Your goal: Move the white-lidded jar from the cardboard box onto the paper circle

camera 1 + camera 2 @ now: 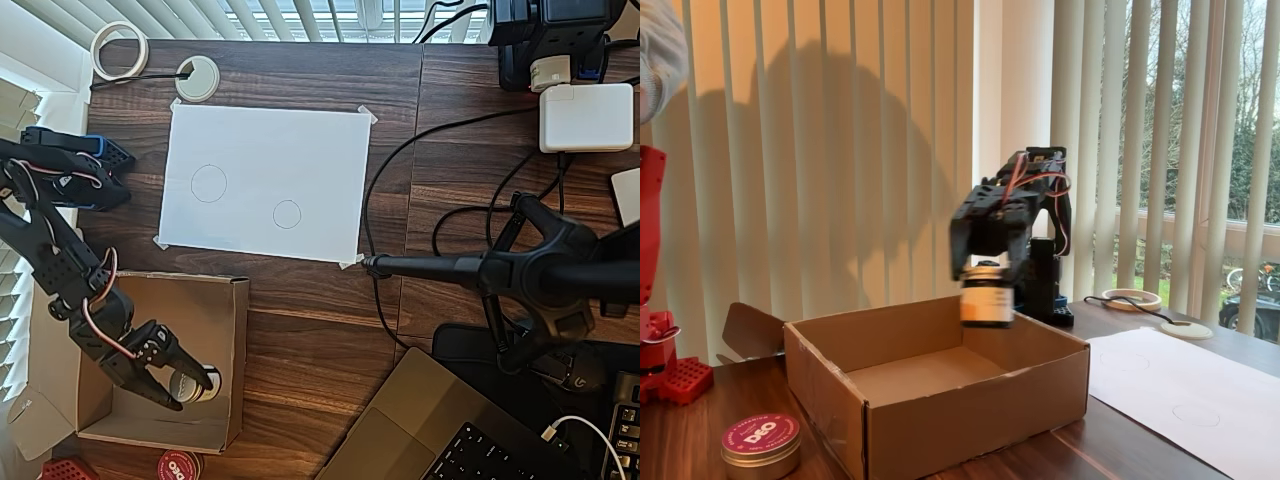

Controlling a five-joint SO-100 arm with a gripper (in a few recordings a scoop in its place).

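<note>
Jar (987,295): small, rigid, pale lid, shiny sides; likely light but slippery, best pinched across the upper body just under the lid. Held aloft, clamped in the gripper (987,270), above the box (940,420), nearest the side that faces the laptop. Circle (287,214): unoccupied, toward the sheet's box-side edge.

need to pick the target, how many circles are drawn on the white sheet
2. The larger circle is on the left part of the sheet in the overhead view; the smaller paper circle is right of centre, nearer the sheet's lower edge. Both are bare.
</note>
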